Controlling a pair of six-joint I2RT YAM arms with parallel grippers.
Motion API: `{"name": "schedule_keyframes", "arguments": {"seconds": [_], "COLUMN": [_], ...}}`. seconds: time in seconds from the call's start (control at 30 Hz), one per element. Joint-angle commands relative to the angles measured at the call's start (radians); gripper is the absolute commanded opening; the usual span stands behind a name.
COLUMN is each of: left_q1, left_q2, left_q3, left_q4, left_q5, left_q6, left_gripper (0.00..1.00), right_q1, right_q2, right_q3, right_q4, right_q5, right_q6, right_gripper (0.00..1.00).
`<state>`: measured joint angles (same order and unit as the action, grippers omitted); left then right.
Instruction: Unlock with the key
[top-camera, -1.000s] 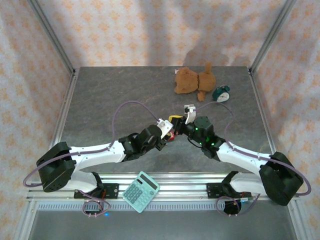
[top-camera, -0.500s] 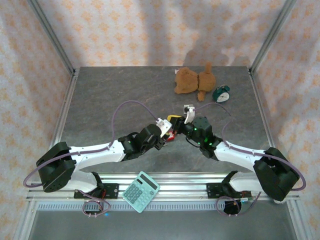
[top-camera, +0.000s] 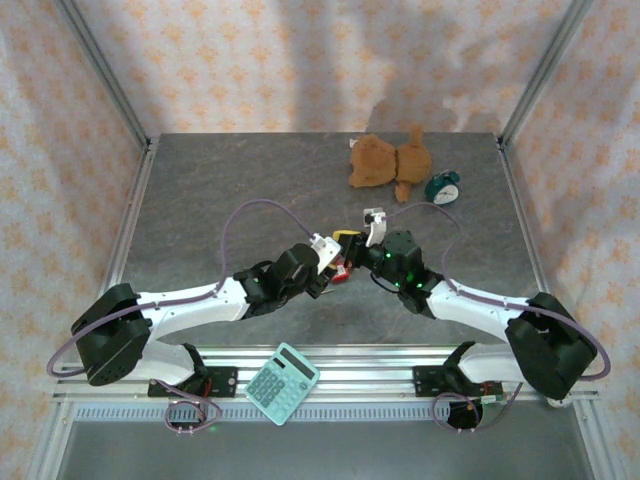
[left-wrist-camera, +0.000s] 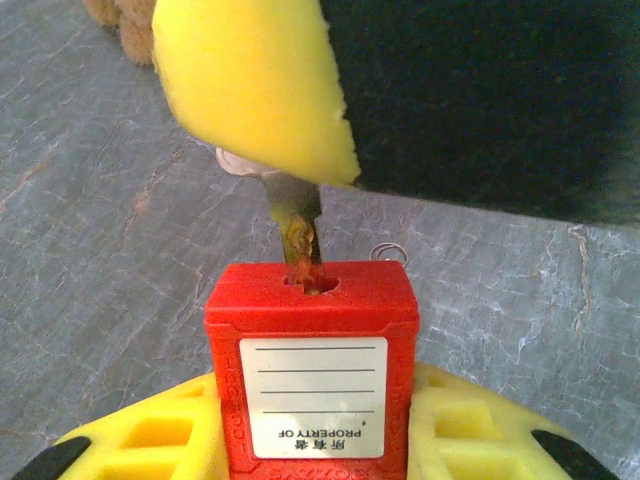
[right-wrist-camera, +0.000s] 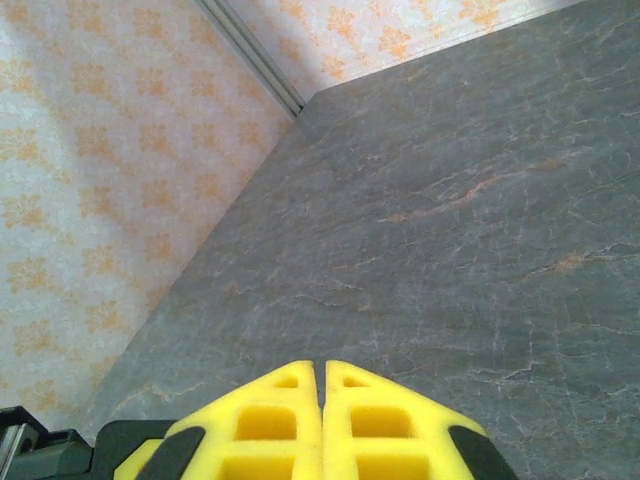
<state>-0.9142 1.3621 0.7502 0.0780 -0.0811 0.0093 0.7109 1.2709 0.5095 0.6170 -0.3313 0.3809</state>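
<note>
Pinching red padlock (left-wrist-camera: 312, 335) upright, left hand (left-wrist-camera: 312, 445); right hand (right-wrist-camera: 321, 400), pressed together, seemingly nips key (left-wrist-camera: 297, 222), tip in keyhole (left-wrist-camera: 312, 284).

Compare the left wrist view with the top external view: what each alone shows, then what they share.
Left wrist view: the white PROPERTY OF label of the red plastic padlock, and the metal key entering its keyhole. Top external view: the teal pocket calculator and green round alarm clock. Shared: that padlock and the grey stone-patterned table.
</note>
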Motion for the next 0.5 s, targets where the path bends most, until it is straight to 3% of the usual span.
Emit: {"name": "schedule_keyframes", "arguments": {"seconds": [0.0,0.17,0.33,0.47], "left_q1": [0.011,0.013,0.013,0.016], "left_q2": [-0.099,-0.109,-0.12,-0.137], "left_q3": [0.101,0.088,0.065,0.042], "left_q4": [0.366,0.382,0.41,0.436], "left_q5": [-0.01,-0.019,-0.03,-0.055], "left_q6": [0.038,0.025,-0.005,-0.011], "left_gripper": [0.25,0.24,0.24,0.24], "right_q1": [0.056,0.052,0.052,0.065], "right_q2": [0.032,0.005,-0.048,-0.059], "right_q3": [-0.013,0.026,-0.01,-0.018], "right_q4": [-0.275,-0.288,-0.203,-0.206], "right_q5": [-0.225,-0.196,-0.069,-0.073], "right_q6": [-0.014,-0.008,0.022,0.011], "right_gripper": [0.04,0.03,0.03,0.03]}}
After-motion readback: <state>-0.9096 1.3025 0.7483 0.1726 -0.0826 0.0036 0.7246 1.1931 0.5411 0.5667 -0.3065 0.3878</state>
